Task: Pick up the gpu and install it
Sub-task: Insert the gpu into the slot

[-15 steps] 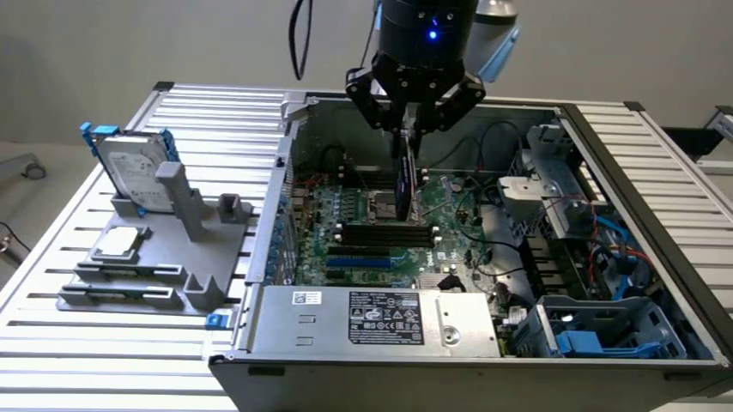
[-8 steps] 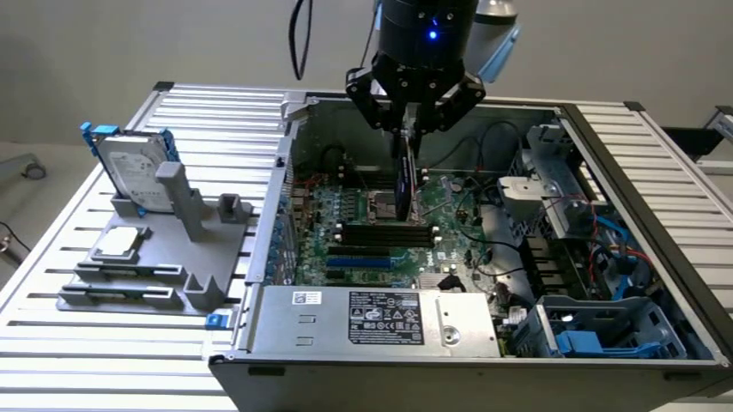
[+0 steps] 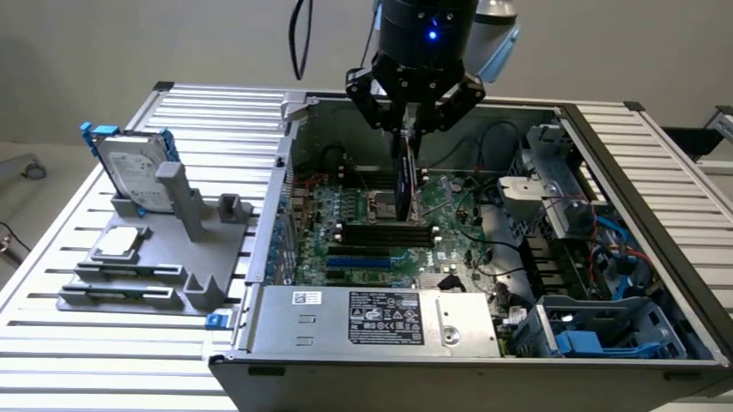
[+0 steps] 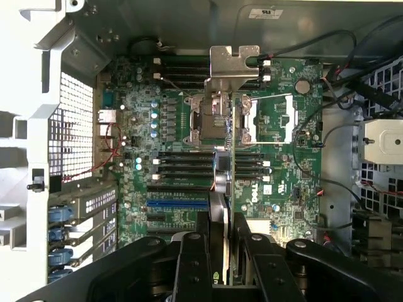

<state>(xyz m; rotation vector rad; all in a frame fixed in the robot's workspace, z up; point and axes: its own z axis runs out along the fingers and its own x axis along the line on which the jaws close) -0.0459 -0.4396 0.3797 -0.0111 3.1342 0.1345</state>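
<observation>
Item: gpu (image 3: 406,176), a thin rectangular card of green circuit board with a black shroud on one face and a silver metal end bracket (image 4: 234,63).
Holder: black two-finger gripper (image 3: 414,120) on the dark arm; fingers (image 4: 190,264) closed narrow, one against each face of the card's upper edge.
Location: inside the open grey computer case (image 3: 270,215), above the green motherboard (image 3: 372,219), over the silver processor socket (image 4: 211,119).
Long axis: runs roughly level above the motherboard; bracket at the far end. The card stands on edge and is seen edge-on in the wrist view (image 4: 232,163).
Contact: cannot tell whether the bracket end touches the board.
Slots: black memory slots (image 4: 182,165) and a blue slot (image 4: 178,204) lie beside the card.
Edges: perforated rear panel (image 4: 75,138) on one side; black cables (image 3: 504,142) and a metal drive cage (image 3: 550,172) toward the exterior view's right.
Open room: the case top is uncovered around the gripper.
Nearby: silver labelled power-supply box (image 3: 384,319) at the case's near edge; silver hard drive in a blue frame (image 3: 132,172) upright on a grey fixture (image 3: 172,257), on the slatted table (image 3: 69,352).
</observation>
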